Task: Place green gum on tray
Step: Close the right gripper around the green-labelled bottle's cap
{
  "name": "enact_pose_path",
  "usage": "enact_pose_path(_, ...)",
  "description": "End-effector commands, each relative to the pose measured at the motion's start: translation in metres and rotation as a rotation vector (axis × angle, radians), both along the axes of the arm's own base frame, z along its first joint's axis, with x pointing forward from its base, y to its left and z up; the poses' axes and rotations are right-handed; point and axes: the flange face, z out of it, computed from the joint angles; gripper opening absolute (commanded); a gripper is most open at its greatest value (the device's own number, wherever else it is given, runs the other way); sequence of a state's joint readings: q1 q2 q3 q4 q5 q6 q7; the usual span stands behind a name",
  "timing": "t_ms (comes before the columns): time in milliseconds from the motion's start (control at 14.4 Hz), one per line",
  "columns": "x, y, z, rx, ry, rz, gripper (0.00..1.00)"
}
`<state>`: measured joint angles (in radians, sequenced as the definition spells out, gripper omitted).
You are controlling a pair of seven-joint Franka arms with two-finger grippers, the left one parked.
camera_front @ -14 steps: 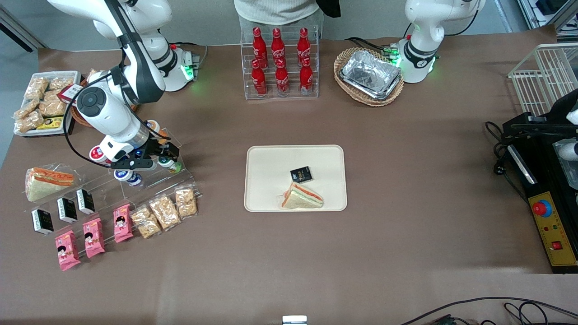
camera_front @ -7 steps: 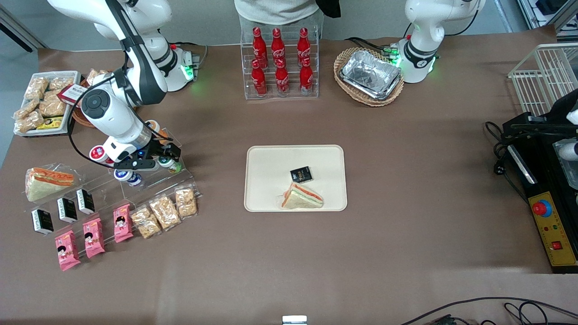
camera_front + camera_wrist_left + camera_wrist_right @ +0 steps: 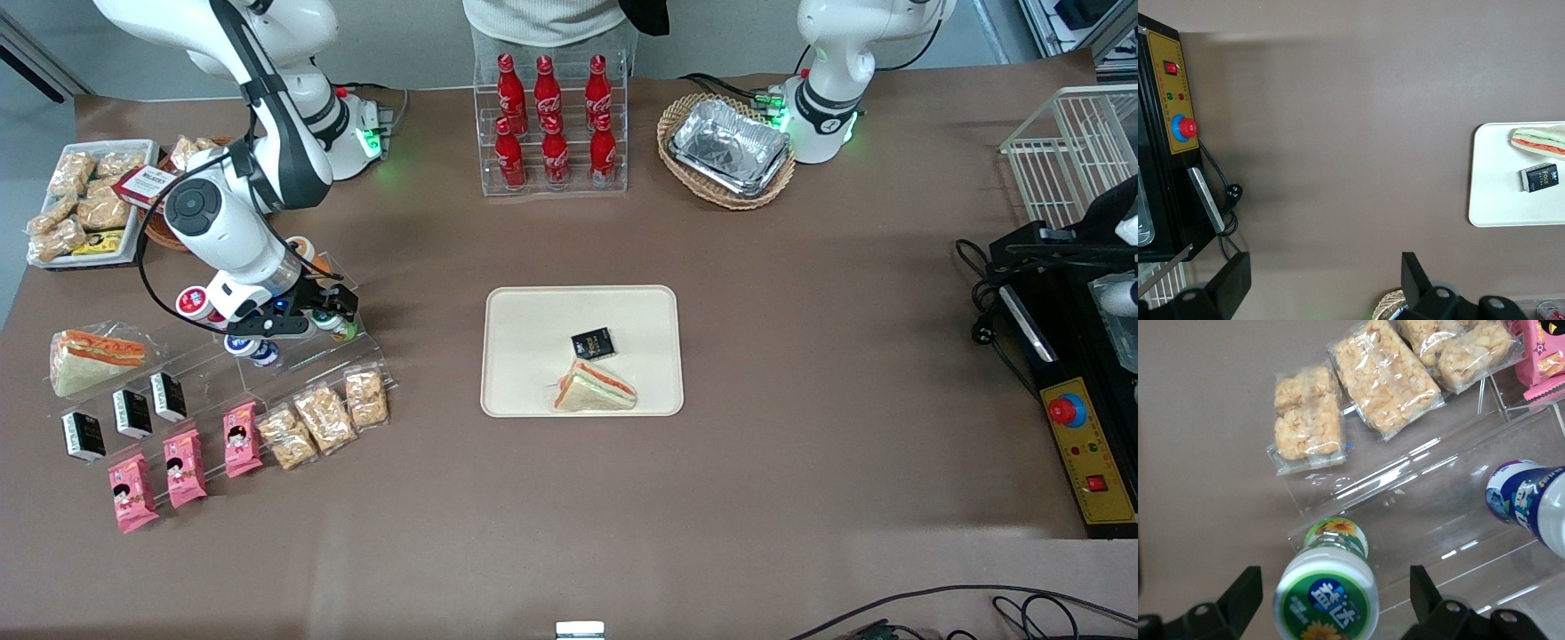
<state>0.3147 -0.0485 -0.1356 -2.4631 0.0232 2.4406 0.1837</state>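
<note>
- Right arm's black two-finger gripper (image 3: 322,311) lowered over the clear acrylic stepped display rack (image 3: 293,351) toward the working arm's end of the brown table (image 3: 800,356).
- Fingers (image 3: 1241,597) spread apart, one on each side of the small cylindrical green gum canister with a green-and-white round lid (image 3: 1327,599); a gap visible between each finger and the lid, no contact seen.
- Green gum canister lying on an upper step of the rack, lid turned toward the wrist camera.
- Same green gum in the front view (image 3: 342,328), partly covered by the gripper.
- Blue-lidded white canister (image 3: 1528,503) on the same rack, apart from the green one.
- Clear packets of pale puffed-rice snack (image 3: 1386,377) on the rack's lower step, nearer to the front camera than the canisters.
- Large flat cream-coloured rectangular plastic tray with rounded corners (image 3: 533,329) at mid-table, well apart from the rack and the gripper.
- On the tray: a small black square packet (image 3: 593,342) and a wrapped triangular sandwich (image 3: 594,389), the sandwich nearer to the front camera.
- Red cola bottles in a clear case (image 3: 551,124) farther from the front camera than the tray.
</note>
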Motion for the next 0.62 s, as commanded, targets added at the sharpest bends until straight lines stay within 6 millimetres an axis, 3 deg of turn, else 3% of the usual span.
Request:
enact_pose_path(0, 0.0005, 0.0016, -0.0040, -0.001, -0.016, 0.010, 0.95)
enact_pose_path(556, 0.0010, 0.0017, -0.0056, -0.001, -0.018, 0.009, 0.66)
